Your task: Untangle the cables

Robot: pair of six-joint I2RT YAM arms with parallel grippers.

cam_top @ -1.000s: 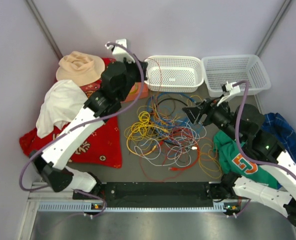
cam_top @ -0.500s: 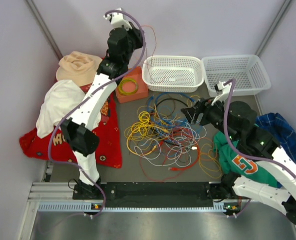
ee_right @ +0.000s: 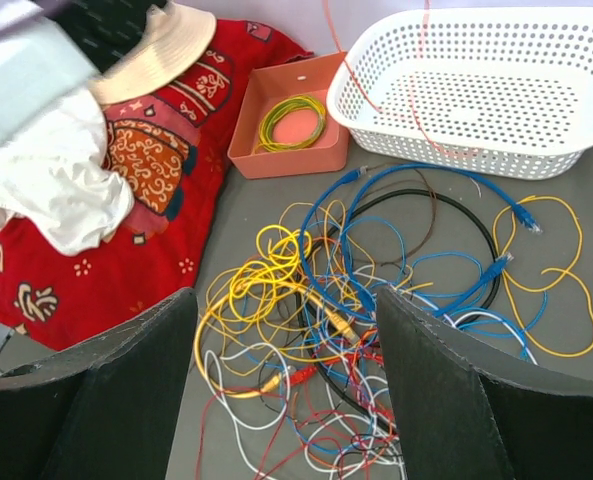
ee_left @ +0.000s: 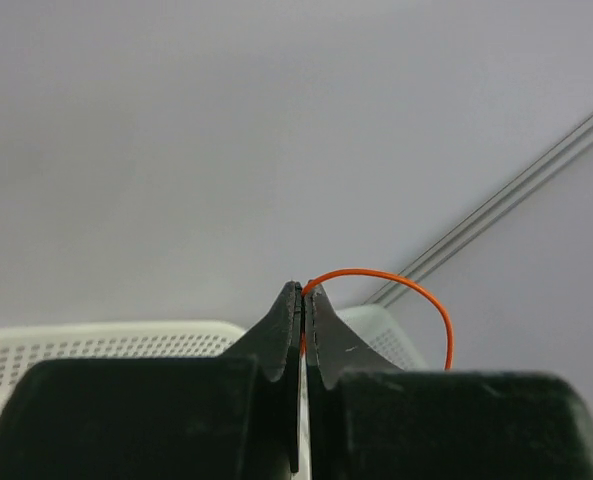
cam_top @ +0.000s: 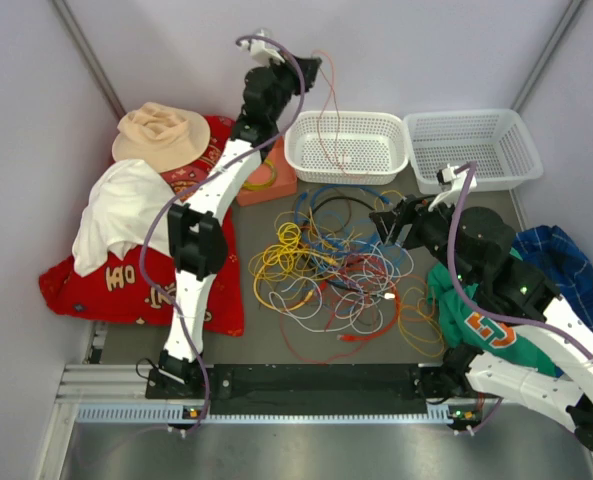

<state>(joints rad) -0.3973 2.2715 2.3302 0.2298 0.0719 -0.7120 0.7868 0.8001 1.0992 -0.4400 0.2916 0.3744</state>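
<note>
My right claw [cam_top: 394, 224] hangs wide and holds nothing, right of centre over the cables [cam_top: 326, 275] heaped on the table [cam_top: 261, 345]. Beyond, my left claw [cam_top: 306, 68] has risen to the frame's top, pinched shut on one red-orange wire [ee_left: 376, 272], now drawn from the heap. I judge that strand freed. It hangs near vertical, its tail dropping into the white basket [cam_top: 346, 176].

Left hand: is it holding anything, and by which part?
Yes. The left hand is shut on a thin red-orange cable, pinched between its fingertips on bare wire; no plug shows there.
</note>
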